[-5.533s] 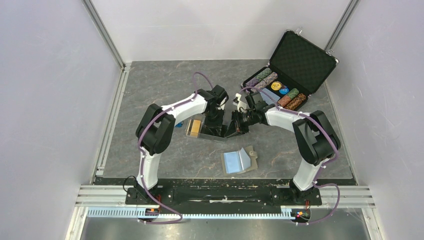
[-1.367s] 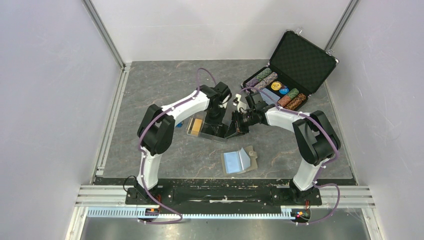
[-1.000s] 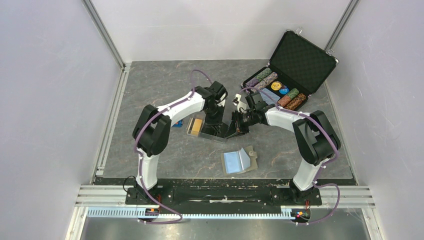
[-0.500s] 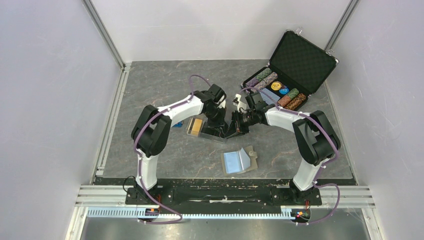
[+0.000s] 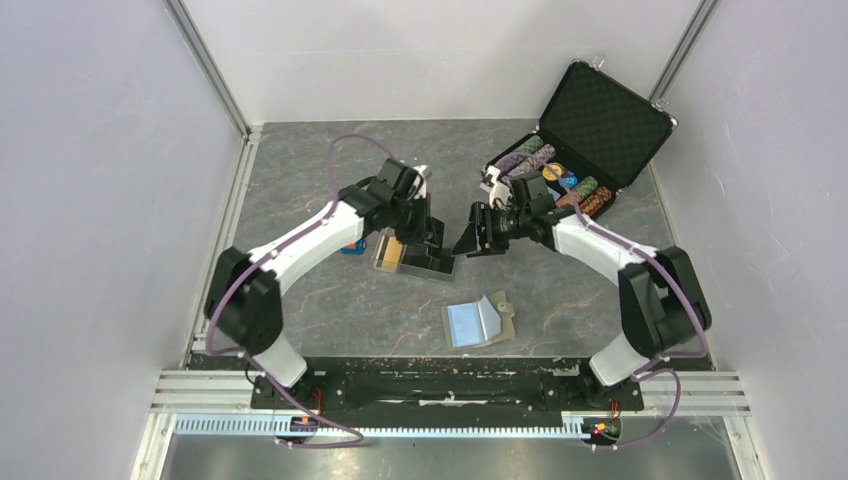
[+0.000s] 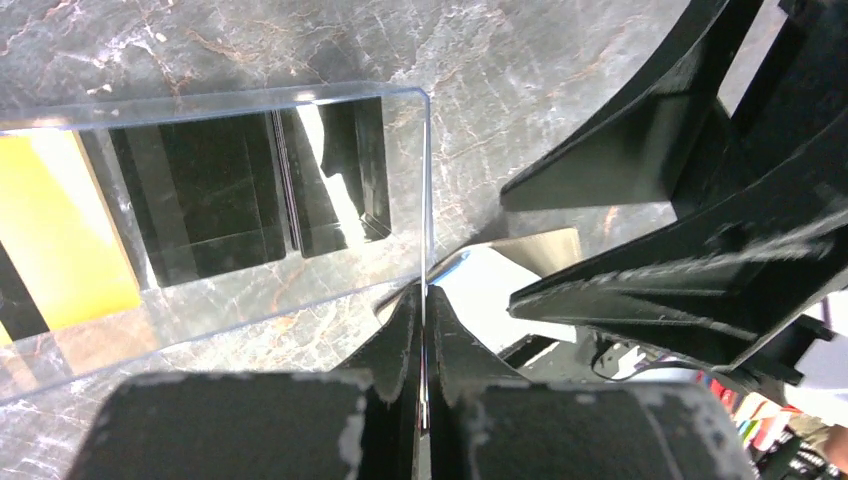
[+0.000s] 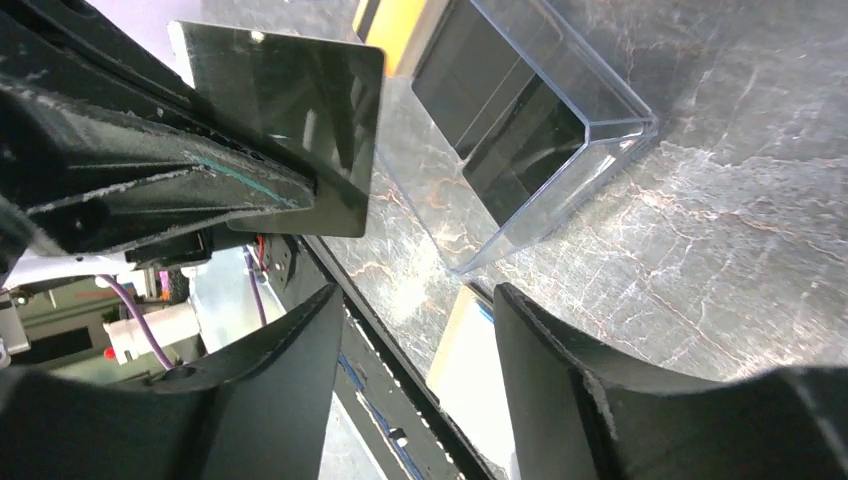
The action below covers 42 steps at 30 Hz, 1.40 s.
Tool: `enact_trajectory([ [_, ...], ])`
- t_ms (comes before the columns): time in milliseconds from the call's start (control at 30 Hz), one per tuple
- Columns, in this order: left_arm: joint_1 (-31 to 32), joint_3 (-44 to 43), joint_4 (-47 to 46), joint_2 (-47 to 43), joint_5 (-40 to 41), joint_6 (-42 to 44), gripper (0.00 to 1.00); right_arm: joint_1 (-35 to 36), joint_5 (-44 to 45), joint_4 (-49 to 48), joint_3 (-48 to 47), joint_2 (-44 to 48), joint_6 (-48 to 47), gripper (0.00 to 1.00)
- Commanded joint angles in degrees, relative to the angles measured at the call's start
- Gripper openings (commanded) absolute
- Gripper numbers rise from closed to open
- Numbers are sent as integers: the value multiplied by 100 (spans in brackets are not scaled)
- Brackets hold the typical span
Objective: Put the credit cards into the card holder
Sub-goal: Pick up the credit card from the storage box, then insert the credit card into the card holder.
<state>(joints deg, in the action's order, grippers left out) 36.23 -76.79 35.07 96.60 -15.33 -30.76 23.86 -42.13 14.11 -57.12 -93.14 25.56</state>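
Observation:
My left gripper is shut on a black credit card, held upright above the right end of the clear tray. In the left wrist view the card shows only as a thin edge between the closed jaws of that gripper. An orange card and more black cards lie in the tray. My right gripper faces the held card from the right, and its jaws stand open with nothing between them. The card holder lies open on the table nearer the arm bases, pale blue inside.
An open black briefcase with poker chips stands at the back right. A small blue object lies left of the tray. Metal rails run along the left edge of the grey table.
My right gripper has opened, let go of the clear tray's right end and drawn back a little to the right. My left gripper has shut on the black card, and the left arm has swung out leftward.

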Motion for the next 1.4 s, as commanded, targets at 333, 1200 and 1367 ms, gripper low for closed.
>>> enact_trajectory([
  [333, -231, 2577, -3643, -1918, -1652, -2136, 2, -444, -1159, -2078, 1593, 1743, 718, 76],
  [1200, 69, 3351, -5374, -1982, -2527, -3012, 9, -436, -1869, -8297, 3078, 1420, 4912, 0],
  [1367, 69, 3320, -5405, -1901, -2571, -3019, 40, -446, -1921, -8569, 3059, 1350, 5057, 0],
])
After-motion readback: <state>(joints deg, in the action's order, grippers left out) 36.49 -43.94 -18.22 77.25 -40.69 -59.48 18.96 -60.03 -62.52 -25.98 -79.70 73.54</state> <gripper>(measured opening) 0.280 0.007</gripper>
